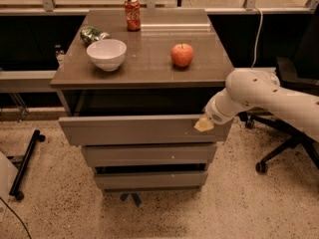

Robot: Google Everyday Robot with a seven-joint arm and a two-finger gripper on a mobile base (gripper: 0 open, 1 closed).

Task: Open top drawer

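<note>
The top drawer (139, 129) is a wide grey-taupe front panel under the tabletop. It stands pulled out toward me, with a dark gap (144, 101) showing above it. My gripper (204, 125) is at the right end of the drawer front, at its top edge. The white arm reaches in from the right. Two shorter drawer fronts (149, 154) sit below it, the middle one sticking out slightly.
On the brown tabletop (149, 59) sit a white bowl (106, 54), a red apple (182, 55), a red soda can (132, 14) and a green crumpled can (92, 34). An office chair base (279, 148) stands to the right. A black wheeled bar (27, 161) lies on the floor at left.
</note>
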